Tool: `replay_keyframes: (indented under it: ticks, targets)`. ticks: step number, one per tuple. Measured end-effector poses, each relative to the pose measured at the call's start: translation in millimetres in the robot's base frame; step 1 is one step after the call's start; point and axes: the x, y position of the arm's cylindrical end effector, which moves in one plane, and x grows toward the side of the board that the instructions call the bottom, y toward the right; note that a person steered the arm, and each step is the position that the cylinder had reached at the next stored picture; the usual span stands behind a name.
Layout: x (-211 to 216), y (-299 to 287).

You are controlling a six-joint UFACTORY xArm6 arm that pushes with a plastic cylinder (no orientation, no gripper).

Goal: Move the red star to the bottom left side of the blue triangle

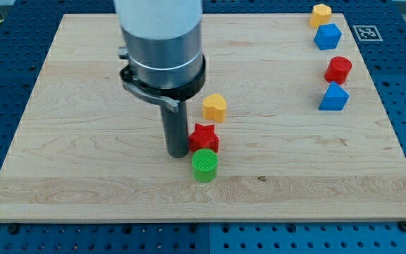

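Note:
The red star [204,137] lies near the middle of the wooden board [83,141]. My tip [177,153] stands right at the star's left side, touching or almost touching it. A green cylinder [204,165] sits just below the star, close against it. The blue triangle [334,97] lies far off at the view's right, with a wide stretch of board between it and the star.
A yellow heart-like block [215,106] sits just above the star. A red cylinder-like block [338,69] is above the blue triangle. A blue cube-like block [327,36] and a yellow block [321,14] lie at the top right corner.

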Motion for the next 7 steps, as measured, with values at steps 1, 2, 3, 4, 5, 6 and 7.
replay_keyframes:
  ticks: [1, 2, 3, 4, 5, 6, 7]
  targets:
    - [0, 20]
    - [0, 40]
    - [0, 60]
    - [0, 81]
    - [-4, 94]
    - [-15, 98]
    - [-29, 88]
